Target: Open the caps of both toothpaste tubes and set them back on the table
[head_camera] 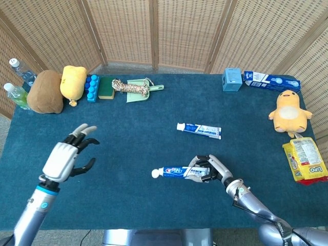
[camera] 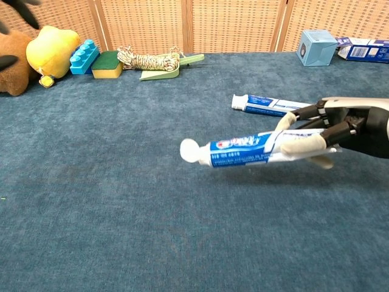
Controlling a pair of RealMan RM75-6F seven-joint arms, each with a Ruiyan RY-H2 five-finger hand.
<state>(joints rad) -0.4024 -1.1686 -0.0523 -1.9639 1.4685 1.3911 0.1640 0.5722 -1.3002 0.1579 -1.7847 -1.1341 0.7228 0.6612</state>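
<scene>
Right hand (head_camera: 207, 169) grips near toothpaste tube (head_camera: 177, 172) at table (head_camera: 133, 148) 6 o'clock, cap (head_camera: 155, 174) toward 9; left hand (head_camera: 69, 154) is spread and empty; right should set the opened tube down; second tube (head_camera: 199, 129) lies centre.

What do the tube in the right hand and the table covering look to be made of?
Blue-and-white toothpaste tube, held by the right hand: probably glossy plastic laminate, given its printed sheen; its round white cap looks like smooth hard plastic. Dark blue table covering: matte, carpet-like fabric with visible nap.
</scene>
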